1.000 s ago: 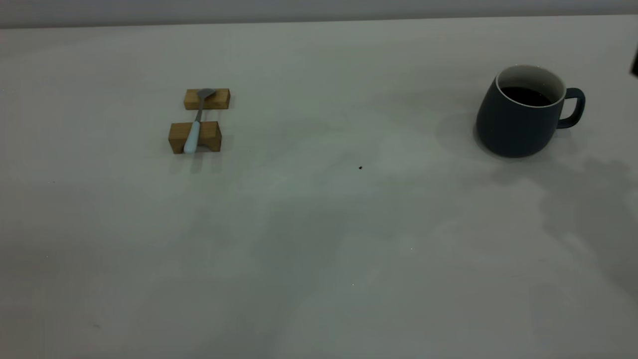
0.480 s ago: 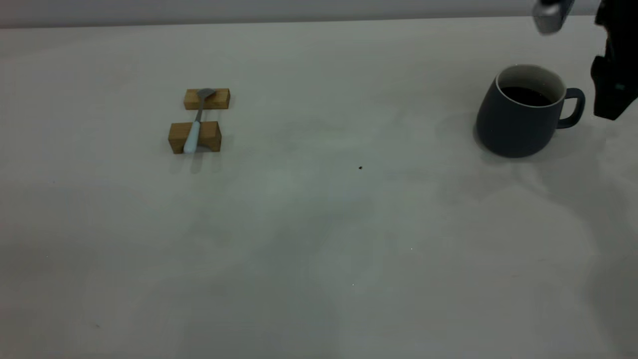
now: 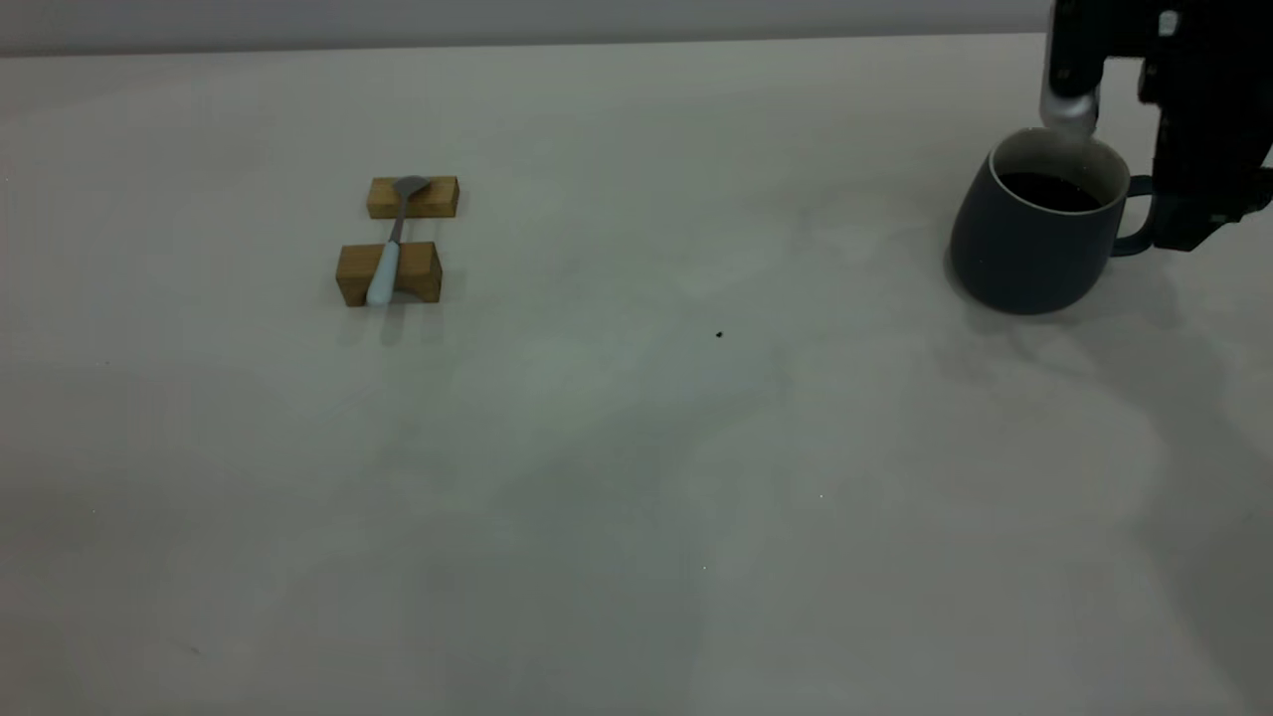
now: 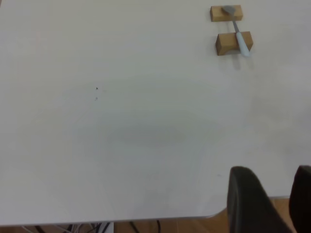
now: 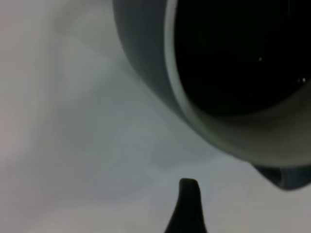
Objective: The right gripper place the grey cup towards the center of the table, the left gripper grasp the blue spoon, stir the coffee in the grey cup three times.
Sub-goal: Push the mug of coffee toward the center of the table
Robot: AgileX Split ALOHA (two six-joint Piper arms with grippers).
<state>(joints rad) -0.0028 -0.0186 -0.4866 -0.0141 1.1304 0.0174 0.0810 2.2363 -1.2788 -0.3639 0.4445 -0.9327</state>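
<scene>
Nearest me the bench (image 3: 636,517) lies bare. Further back, the blue spoon (image 3: 386,261) bridges two wooden blocks (image 3: 389,272). The left gripper (image 4: 269,199) has jaws apart. At far right, the right gripper (image 3: 1183,214) crowds the grey cup's (image 3: 1034,239) handle; its jaws are open.

We see right gripper (image 3: 1188,234) at far right of exterior view, black body hanging down from top edge, silver-grey camera module (image 3: 1069,104) on its left side, fingertip end pointing downward. Right wrist view shows only one dark fingertip (image 5: 187,204); the jaws are open. Left gripper (image 4: 269,194) high and drawn back, two black fingers apart.
</scene>
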